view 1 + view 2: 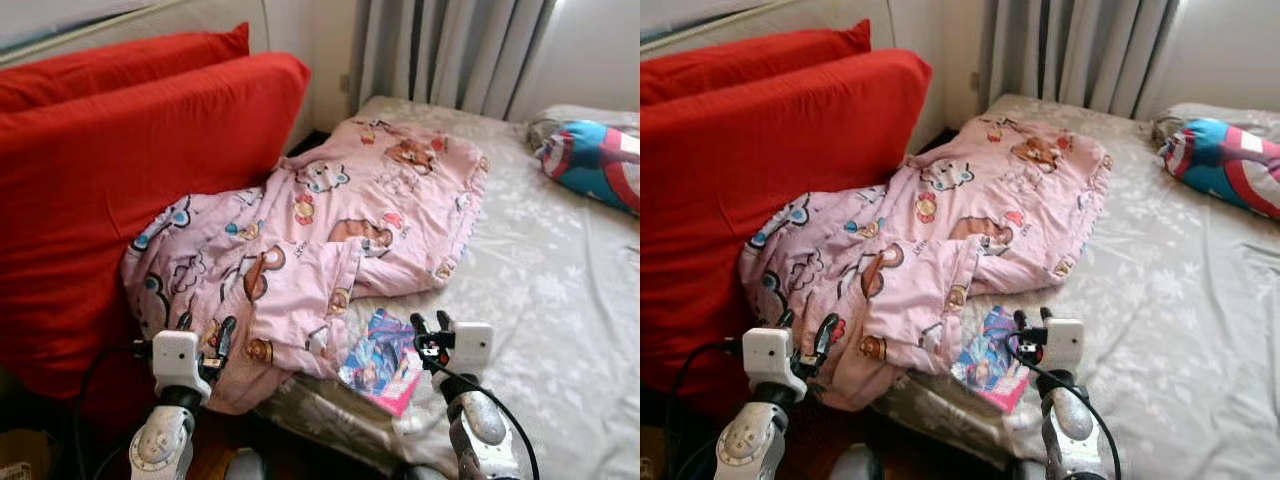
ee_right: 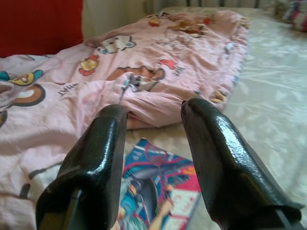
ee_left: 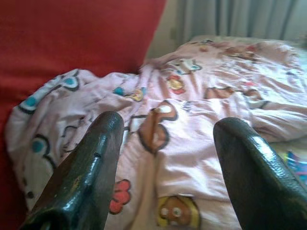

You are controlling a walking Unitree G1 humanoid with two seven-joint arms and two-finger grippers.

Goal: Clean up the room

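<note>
Left gripper [image 1: 203, 338]: fingers spread apart, empty, at the near hanging edge of the blanket, beside the cushions.
Right gripper [image 1: 431, 333]: fingers parted with nothing between them, just over the near bed edge, right of the book.
Colourful glossy picture book [image 1: 381, 362]: flat at the near edge, its far corner clear of the blanket.
Pink cartoon-print blanket [image 1: 330, 225]: crumpled, spread from the near edge toward the curtains.
Pale floral bedsheet [image 1: 560, 300]: covers the mattress.
Big red fabric cushions [image 1: 110, 160]: upright, left of the bed.
Blue-and-red pillow [image 1: 598, 160]: far right; possibly a shield print.
Grey curtains [image 1: 440, 50]: behind the bed.
</note>
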